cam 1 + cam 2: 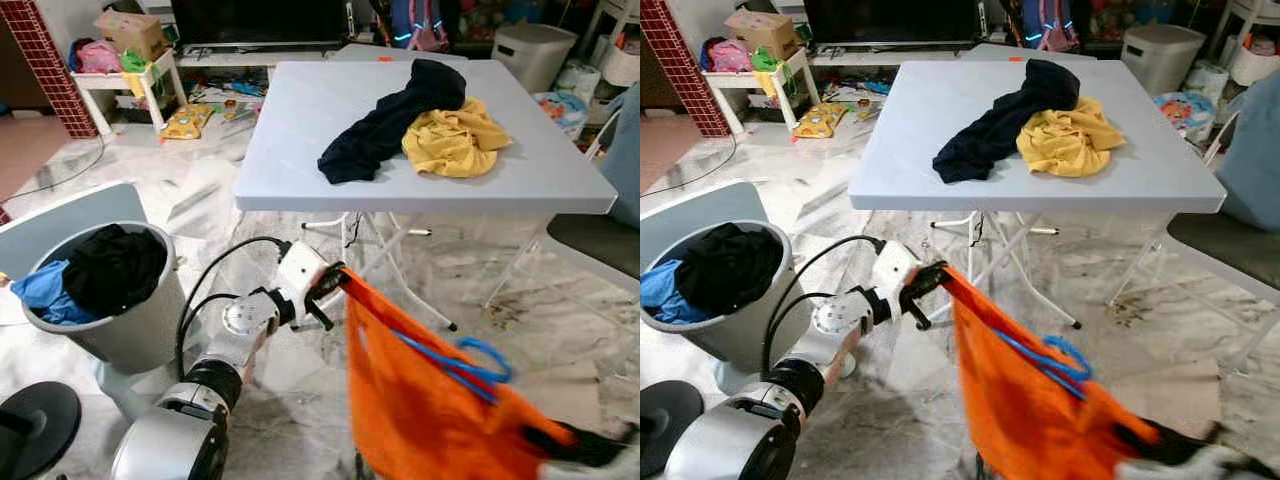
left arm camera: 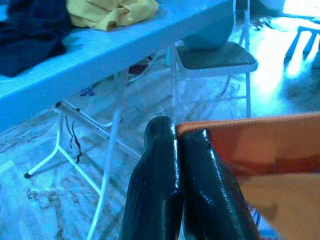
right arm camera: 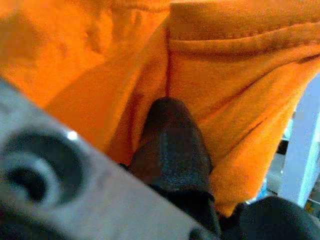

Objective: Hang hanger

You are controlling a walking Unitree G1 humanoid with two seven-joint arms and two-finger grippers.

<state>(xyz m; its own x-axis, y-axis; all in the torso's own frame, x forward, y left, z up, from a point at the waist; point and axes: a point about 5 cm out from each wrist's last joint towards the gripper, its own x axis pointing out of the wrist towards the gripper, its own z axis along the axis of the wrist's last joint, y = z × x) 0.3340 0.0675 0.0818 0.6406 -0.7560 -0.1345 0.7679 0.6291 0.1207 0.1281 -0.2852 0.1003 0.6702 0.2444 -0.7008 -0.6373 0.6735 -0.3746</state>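
Observation:
An orange garment is stretched between my two grippers, low in front of the table. A blue hanger lies against it, with its hook poking out at the top of the cloth. My left gripper is shut on the garment's upper left corner; in the left wrist view the black fingertips pinch the orange hem. At the lower right, my right gripper is shut on the other end, and a black finger presses into the orange cloth.
A white folding table stands ahead with a navy garment and a yellow garment on it. A grey laundry basket with dark and blue clothes is at my left. A chair stands on the right.

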